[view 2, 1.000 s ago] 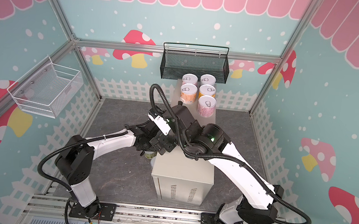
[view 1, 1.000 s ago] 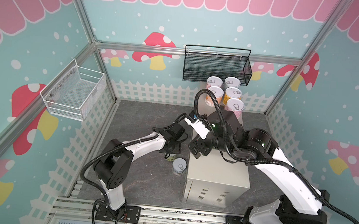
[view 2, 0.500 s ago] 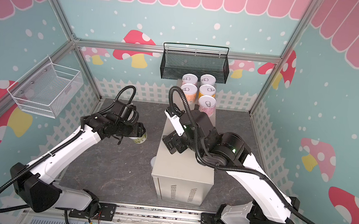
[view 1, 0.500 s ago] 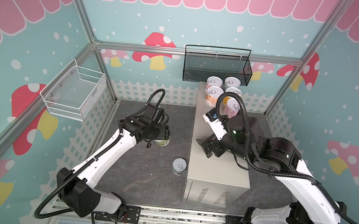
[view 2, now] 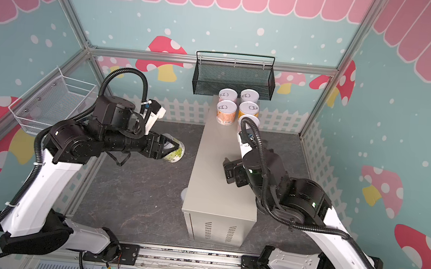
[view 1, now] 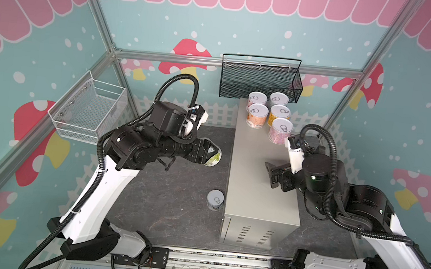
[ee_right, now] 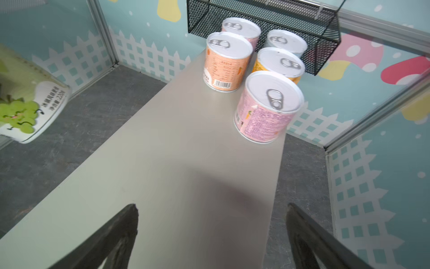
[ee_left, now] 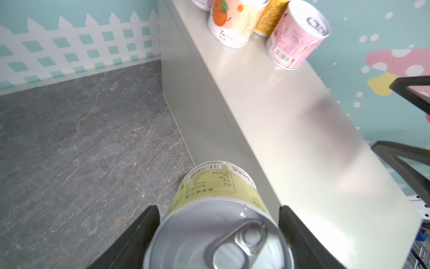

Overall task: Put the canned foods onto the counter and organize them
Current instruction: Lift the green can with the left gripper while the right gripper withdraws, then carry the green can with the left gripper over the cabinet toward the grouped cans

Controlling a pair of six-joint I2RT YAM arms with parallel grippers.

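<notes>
One grey-lidded can (view 1: 215, 199) stands on the floor (view 1: 168, 212) just beside the surface (view 1: 252, 188), nearer than my left fingers (ee_left: 139, 235). Those are clamped on one tilted green grape-label can (view 1: 214, 159), in the air short of the surface. Right fingers (ee_right: 129, 219) apart, over the surface. Beyond them five upright cans (view 1: 257, 111): pink, orange, yellow labels, silver pull-tab lids. Behind those, one black mesh basket (view 1: 260, 85); one white wire basket (view 1: 88, 111) left of my left fingers.
</notes>
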